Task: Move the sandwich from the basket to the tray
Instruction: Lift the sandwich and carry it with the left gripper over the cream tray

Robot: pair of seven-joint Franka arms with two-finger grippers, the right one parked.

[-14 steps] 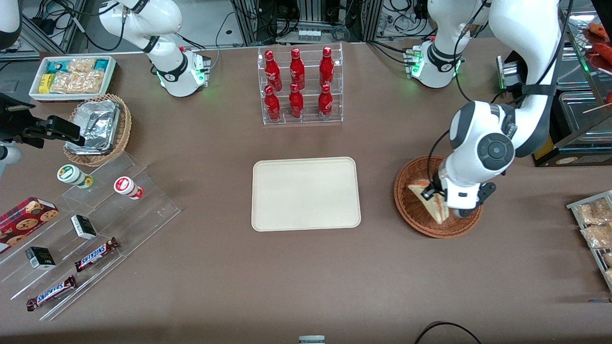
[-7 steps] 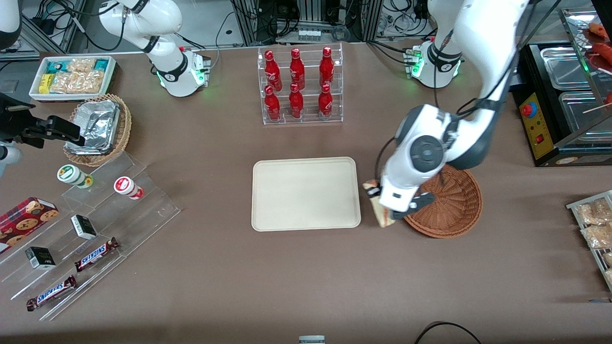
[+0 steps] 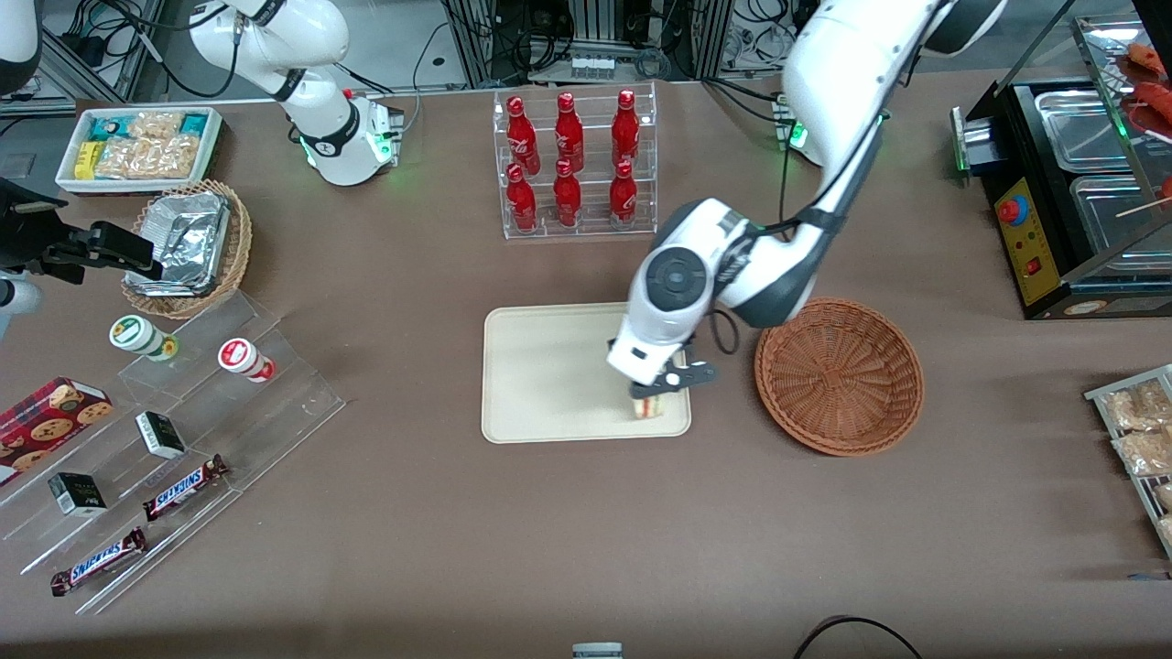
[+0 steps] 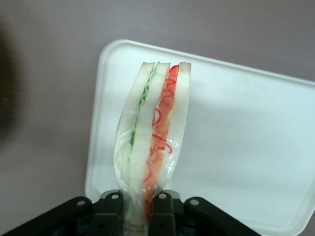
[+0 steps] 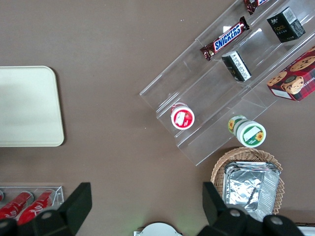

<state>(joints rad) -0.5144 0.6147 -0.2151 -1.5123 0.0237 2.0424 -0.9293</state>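
Gripper [image 3: 652,392] clamped on sandwich [image 4: 152,132], over tray [image 3: 549,375] corner nearest basket [image 3: 839,375] and front camera; basket holds nothing.

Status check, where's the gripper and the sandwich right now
Gripper shut on sandwich, over the tray near the edge closest to the basket. Sandwich not yet released. Basket empty. Nothing on the tray in the way.

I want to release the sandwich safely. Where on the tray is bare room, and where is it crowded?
The tray is bare from its middle to the edge toward the parked arm's end. The claw, shut on the sandwich, hangs over the corner nearest the basket; only there is it crowded. The basket is empty.
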